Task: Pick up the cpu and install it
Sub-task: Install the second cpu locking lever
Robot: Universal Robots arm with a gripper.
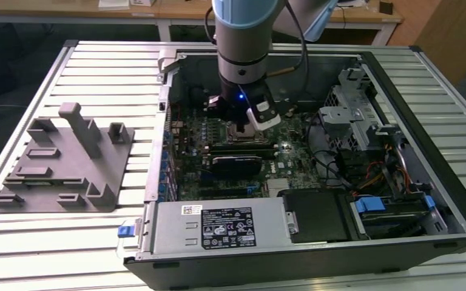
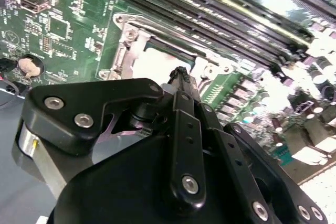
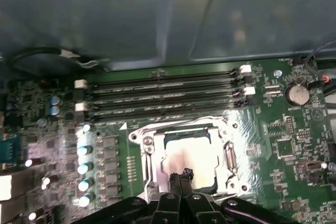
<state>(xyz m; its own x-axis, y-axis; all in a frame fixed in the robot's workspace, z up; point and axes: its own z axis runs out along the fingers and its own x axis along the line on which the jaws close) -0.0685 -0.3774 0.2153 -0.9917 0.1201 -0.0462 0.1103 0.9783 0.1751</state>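
While the gripper (image 3: 181, 178) hovers jaws-together above the cpu (image 3: 191, 153) lying in its socket (image 3: 184, 158), misalignment could bend contacts.

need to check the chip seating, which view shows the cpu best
The first wrist view: the cpu lies flat in the socket frame, silvery top nearly whole, the claw just at its edge. In the second wrist view the claw's links cover part of it. In the exterior view the gripper hides part of the socket.

Gripper (image 2: 181, 73) tips together over cpu (image 2: 155, 61) in socket frame (image 2: 123, 45) (green motherboard (image 2: 58, 19) around)
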